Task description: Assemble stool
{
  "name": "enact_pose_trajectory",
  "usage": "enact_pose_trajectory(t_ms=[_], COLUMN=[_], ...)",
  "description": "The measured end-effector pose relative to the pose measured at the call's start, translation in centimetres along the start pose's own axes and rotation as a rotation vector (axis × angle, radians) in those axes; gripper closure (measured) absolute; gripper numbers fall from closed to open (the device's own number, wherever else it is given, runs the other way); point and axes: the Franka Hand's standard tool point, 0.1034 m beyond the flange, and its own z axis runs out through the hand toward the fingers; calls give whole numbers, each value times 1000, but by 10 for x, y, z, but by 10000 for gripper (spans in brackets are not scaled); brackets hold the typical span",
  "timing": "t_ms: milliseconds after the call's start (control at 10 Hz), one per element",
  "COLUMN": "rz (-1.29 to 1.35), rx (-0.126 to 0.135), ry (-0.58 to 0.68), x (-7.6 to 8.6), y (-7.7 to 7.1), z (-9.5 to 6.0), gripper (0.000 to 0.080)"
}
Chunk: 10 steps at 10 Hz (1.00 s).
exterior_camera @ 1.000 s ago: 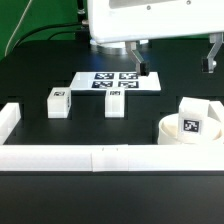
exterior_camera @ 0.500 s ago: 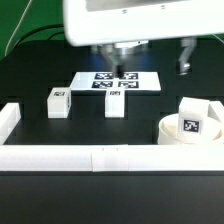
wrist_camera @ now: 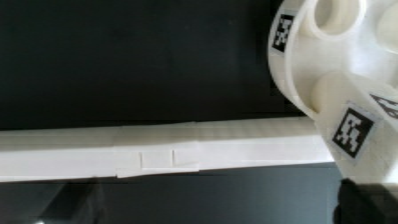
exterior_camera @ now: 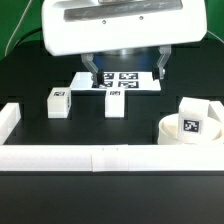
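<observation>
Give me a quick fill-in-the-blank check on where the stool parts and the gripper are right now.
1. In front of the marker board, ___ leg blocks stand alone on the table, apart from each other.
2. The gripper hangs near the front white rail with its jaws ___ and nothing between them.
3. The round seat lies at the exterior view's ___ side.

Missing words: two; open; right

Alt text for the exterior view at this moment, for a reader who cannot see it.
The open gripper hangs near the white rail at the front. Farther back, two leg blocks stand apart, and the round seat sits at the exterior view's right behind that rail.
</observation>
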Motion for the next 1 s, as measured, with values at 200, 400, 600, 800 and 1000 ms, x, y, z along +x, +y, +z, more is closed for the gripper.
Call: enact_pose_trajectory(t_ms=[200, 400, 600, 800, 1000], rz=[11, 60, 87, 87, 94], rx=[-4, -6, 9, 33, 58], ry=[-47, -219, -355, -521, -717], x=[-9, -37, -34, -50, -65], y=[8, 30, 26, 24, 26], z=[15, 36, 42, 41, 46], gripper=[151, 151, 151, 151, 151])
